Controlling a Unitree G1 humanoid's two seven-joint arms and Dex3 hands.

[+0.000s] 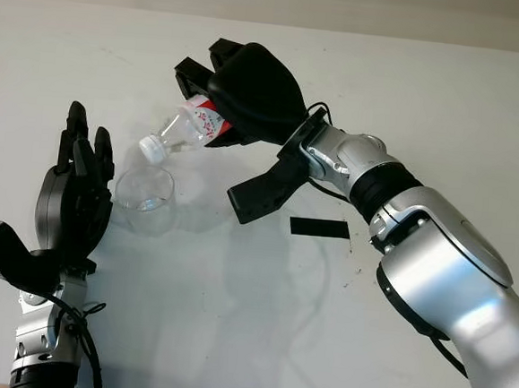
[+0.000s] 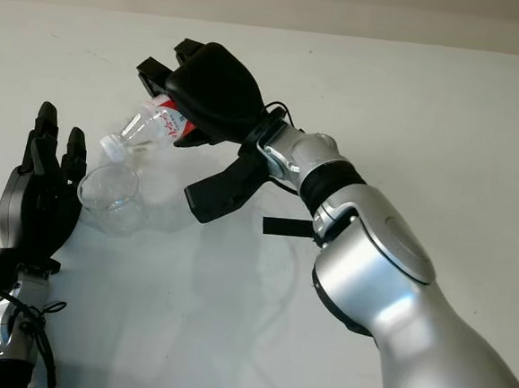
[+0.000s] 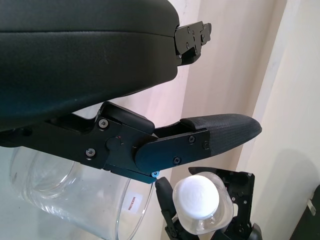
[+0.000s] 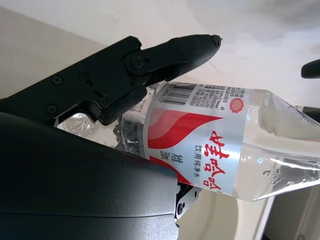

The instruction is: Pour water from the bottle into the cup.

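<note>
Red-and-white label, Chinese characters, on bottle (image 1: 190, 127) | right hand (image 1: 241, 89) grips it tilted, capped mouth over cup (image 1: 144, 199) near tabletop's left edge | left hand (image 1: 73, 193) open beside cup | black tape (image 1: 320, 227) mid-table

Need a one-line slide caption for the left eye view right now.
Right hand tilts the capped bottle over the cup; left hand open beside the cup.

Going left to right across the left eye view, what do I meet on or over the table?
left hand beside the cup → cup → tilted bottle, cap still on → right hand gripping it → black tape strip.
</note>
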